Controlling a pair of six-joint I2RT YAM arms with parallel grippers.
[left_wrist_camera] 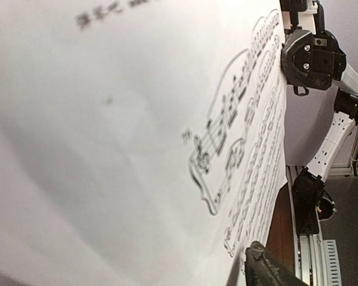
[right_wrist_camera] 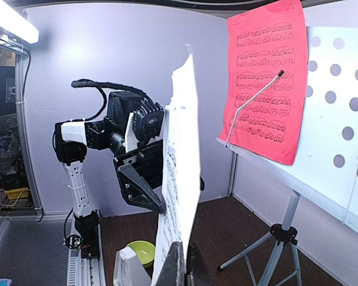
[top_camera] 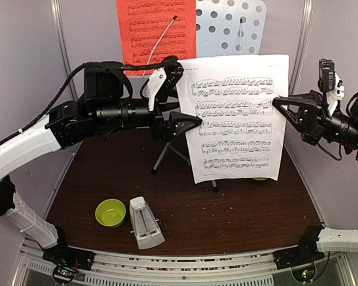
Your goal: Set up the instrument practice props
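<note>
The white sheet (top_camera: 238,119) of printed music hangs upright in the air in front of the stand. My right gripper (top_camera: 278,101) is shut on its right edge, and its closed fingers pinch the paper in the right wrist view (right_wrist_camera: 186,262). My left gripper (top_camera: 197,122) is open at the sheet's left edge. One finger (right_wrist_camera: 140,185) lies against the printed face and the other is hidden behind the paper. The sheet (left_wrist_camera: 137,119) fills the left wrist view. The red sheet (top_camera: 156,33) rests on the perforated pale stand (top_camera: 232,27). The white metronome (top_camera: 145,222) stands near the front.
A lime-green bowl (top_camera: 110,213) sits left of the metronome on the brown table (top_camera: 244,208). The stand's tripod legs (top_camera: 167,155) spread behind the white sheet. A sliver of lime green (top_camera: 261,178) shows under the sheet's lower edge. Grey walls close in the sides and back.
</note>
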